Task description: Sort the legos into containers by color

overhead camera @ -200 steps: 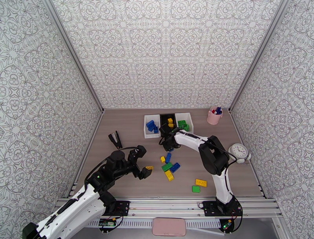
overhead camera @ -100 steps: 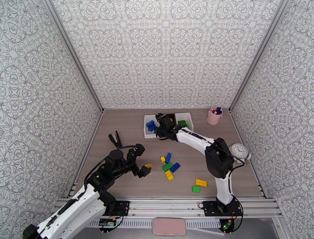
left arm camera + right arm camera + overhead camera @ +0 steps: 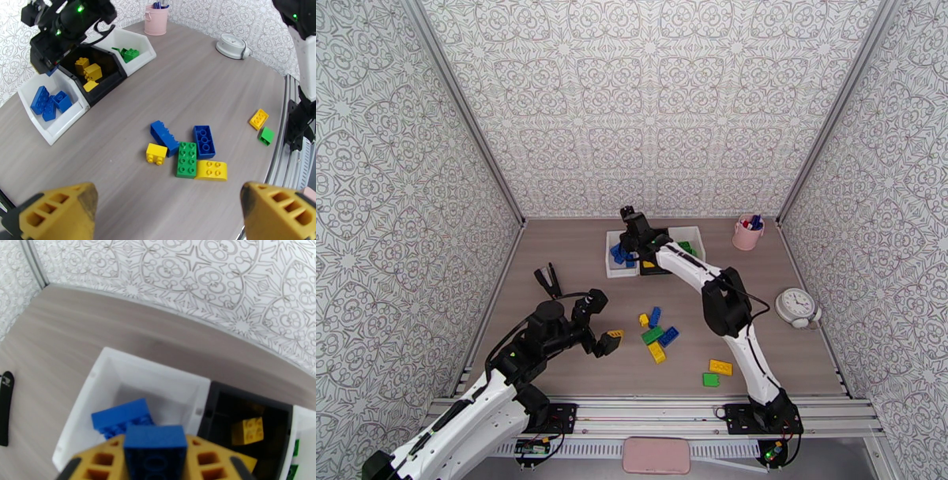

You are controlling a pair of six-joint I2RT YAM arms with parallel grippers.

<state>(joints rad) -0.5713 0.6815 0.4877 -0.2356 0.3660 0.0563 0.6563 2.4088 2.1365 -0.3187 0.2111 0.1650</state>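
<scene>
A blue brick is clamped end-on in the right tool, whose jaws are closed tight on its sides. It hangs over the left white bin, which already holds other blue bricks, so the color match looks right and release appears to be the next step.

At 3 o'clock from that bin, wall to wall, sits the black bin with yellow bricks, and past it the right white bin with green ones. In the wrist view the held brick hangs nearer the shared wall than the bin's outer wall. Dropped from this height, it could strike the rim or the bricks below and hop into the black bin or onto the tabletop. The light bins could also slide if the arm dips and nudges them.

Toward 6 o'clock, loose bricks lie clustered, with a yellow brick and a green brick apart at 4 o'clock. The left tool hovers at 9 o'clock of the cluster, jaws spread wide and empty; both arms reaching for that cluster could collide.
</scene>
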